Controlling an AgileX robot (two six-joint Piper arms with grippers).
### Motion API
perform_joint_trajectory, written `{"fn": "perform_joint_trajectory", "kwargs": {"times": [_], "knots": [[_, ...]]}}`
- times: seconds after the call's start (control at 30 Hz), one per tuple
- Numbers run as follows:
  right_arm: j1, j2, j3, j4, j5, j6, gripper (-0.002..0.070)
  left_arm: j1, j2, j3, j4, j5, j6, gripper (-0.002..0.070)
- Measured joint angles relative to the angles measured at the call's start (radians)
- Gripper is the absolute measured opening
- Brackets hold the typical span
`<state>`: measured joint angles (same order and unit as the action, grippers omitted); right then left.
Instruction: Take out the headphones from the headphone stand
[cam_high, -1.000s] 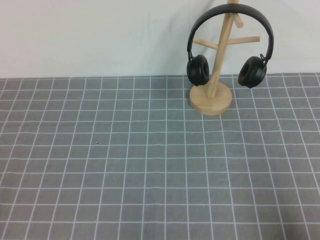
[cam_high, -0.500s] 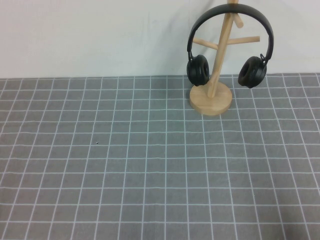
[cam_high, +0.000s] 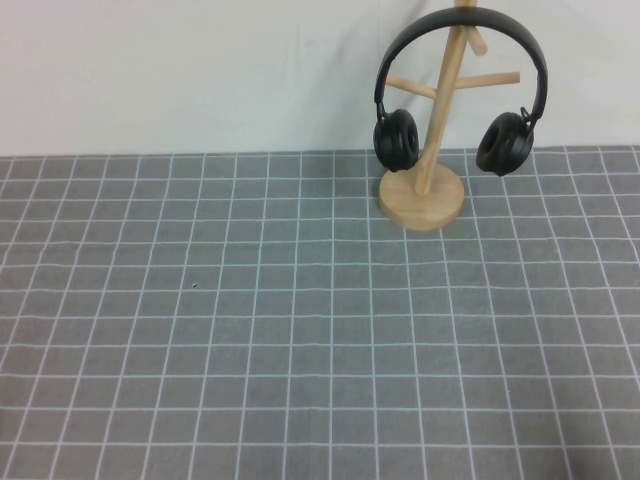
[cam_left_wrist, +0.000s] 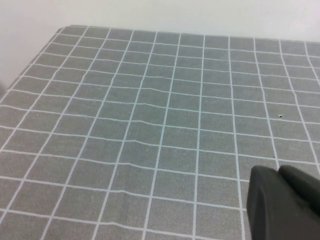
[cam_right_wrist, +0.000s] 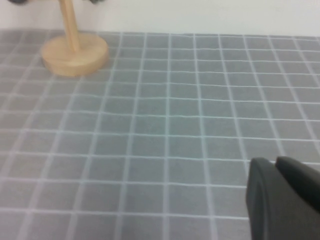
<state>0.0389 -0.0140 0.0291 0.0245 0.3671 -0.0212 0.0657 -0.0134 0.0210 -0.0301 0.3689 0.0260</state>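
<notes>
The headphones (cam_high: 460, 85) hang on the headphone stand (cam_high: 425, 190). The left gripper (cam_left_wrist: 285, 202) and right gripper (cam_right_wrist: 282, 197) hover above the grid cloth (cam_high: 300, 330), both closed and empty

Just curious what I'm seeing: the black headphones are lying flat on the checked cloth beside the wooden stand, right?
Not quite. The headphones hang on the wooden stand, ear cups off the checked cloth, as the high view shows. Neither gripper appears there.

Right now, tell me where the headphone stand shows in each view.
High view: the headphone stand stands far right, by the wall, headphones hung on it.
Left wrist view: not in it; only the left hand.
Right wrist view: base and pole; right hand apart.
Shared landmark: gridded cloth.
</notes>
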Motion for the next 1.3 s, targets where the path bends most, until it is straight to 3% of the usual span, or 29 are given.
{"fn": "perform_joint_trajectory", "kwargs": {"times": [0.13, 0.37, 0.63, 0.8, 1.07, 1.3], "knots": [[0.000, 0.000, 0.001, 0.137, -0.043, 0.000, -0.0009, 0.000, 0.000, 0.000, 0.000, 0.000, 0.000, -0.0004], [0.000, 0.000, 0.001, 0.588, -0.209, 0.000, -0.0009, 0.000, 0.000, 0.000, 0.000, 0.000, 0.000, -0.0004], [0.000, 0.000, 0.001, 0.706, -0.251, 0.013, -0.0008, 0.000, 0.000, 0.000, 0.000, 0.000, 0.000, -0.0004], [0.000, 0.151, -0.073, 0.697, -0.027, 0.021, -0.0008, 0.000, 0.000, 0.000, 0.000, 0.000, 0.000, -0.0004], [0.000, 0.621, -0.452, 0.464, 0.337, -0.057, -0.0007, 0.000, 0.000, 0.000, 0.000, 0.000, 0.000, -0.0004], [0.009, 0.985, -0.795, 0.326, 0.456, -0.160, -0.0008, 0.000, 0.000, 0.000, 0.000, 0.000, 0.000, -0.0004]]}}
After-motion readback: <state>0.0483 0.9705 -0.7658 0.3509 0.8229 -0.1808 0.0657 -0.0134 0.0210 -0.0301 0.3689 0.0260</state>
